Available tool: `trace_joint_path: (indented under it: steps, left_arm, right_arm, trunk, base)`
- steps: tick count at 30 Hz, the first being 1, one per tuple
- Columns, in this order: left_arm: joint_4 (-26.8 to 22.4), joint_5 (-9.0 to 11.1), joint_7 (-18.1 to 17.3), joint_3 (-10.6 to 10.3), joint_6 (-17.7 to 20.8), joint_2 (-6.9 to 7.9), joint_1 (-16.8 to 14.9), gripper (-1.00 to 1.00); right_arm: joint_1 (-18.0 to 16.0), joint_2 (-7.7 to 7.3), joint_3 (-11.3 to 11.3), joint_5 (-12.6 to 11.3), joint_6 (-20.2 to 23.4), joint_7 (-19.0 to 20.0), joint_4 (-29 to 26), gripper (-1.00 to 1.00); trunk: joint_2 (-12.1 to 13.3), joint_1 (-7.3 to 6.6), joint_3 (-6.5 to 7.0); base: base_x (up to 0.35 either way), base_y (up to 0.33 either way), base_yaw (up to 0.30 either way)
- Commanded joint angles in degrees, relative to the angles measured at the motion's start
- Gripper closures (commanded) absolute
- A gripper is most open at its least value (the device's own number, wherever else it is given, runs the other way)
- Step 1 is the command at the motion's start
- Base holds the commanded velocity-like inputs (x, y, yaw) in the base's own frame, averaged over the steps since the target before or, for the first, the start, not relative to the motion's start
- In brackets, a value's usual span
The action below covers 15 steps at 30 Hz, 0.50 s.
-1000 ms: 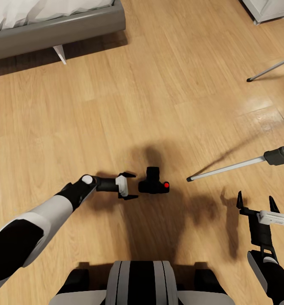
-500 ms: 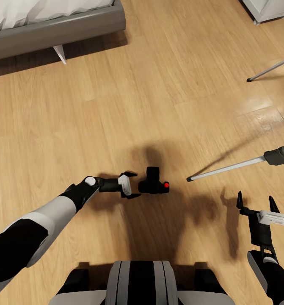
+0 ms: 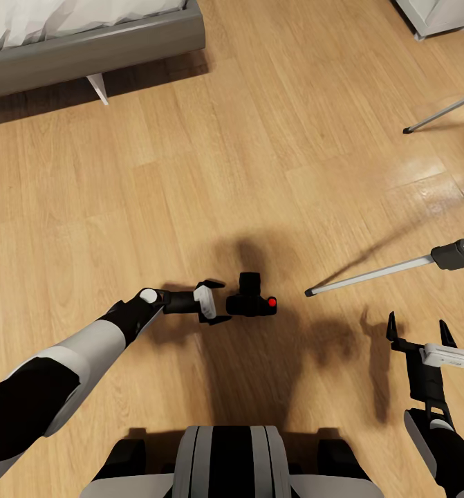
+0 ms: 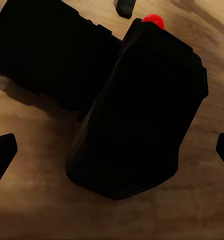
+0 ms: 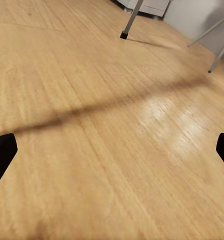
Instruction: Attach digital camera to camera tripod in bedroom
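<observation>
The digital camera (image 3: 251, 299) lies on the light wood floor, black, lens pointing away from me, its red button (image 3: 272, 302) on the right side. My left gripper (image 3: 223, 301) is open just left of it, one fingertip on each side of the camera's near end, not closed on it. In the left wrist view the camera (image 4: 137, 115) sits close between the open fingertips (image 4: 2, 154). One silver leg of the camera tripod (image 3: 377, 274) slants across the floor to the right, with a black joint (image 3: 453, 254). My right gripper (image 3: 417, 326) is open above bare floor.
A grey-framed bed (image 3: 93, 48) with white bedding stands at the back left. A second tripod leg (image 3: 439, 114) ends in a black foot at the right; a leg (image 5: 131, 17) also appears in the right wrist view. White furniture (image 3: 439, 14) sits in the far right corner.
My left gripper has edged slightly right toward the camera, then held still. The camera, the tripod legs and the right arm have not moved.
</observation>
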Motion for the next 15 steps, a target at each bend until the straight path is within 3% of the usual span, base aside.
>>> trace_joint_path:
  steps: [1,15]
  left_arm:
    - [0.0,-0.2,0.1,-0.1,-0.2,0.02,0.0,-1.0]
    - [0.1,-0.2,0.8,-0.1,-0.2,0.0,0.0,-1.0]
  right_arm:
    - [0.0,-0.01,0.1,-0.2,-0.2,-0.1,0.0,-1.0]
    - [0.0,0.57,0.1,-0.2,-0.2,-0.1,0.1,-1.0]
  trunk:
    - [0.0,-0.01,-0.02]
    - [0.0,-0.01,-0.02]
  base:
    - [0.0,0.0,0.0]
    - [0.0,0.0,0.0]
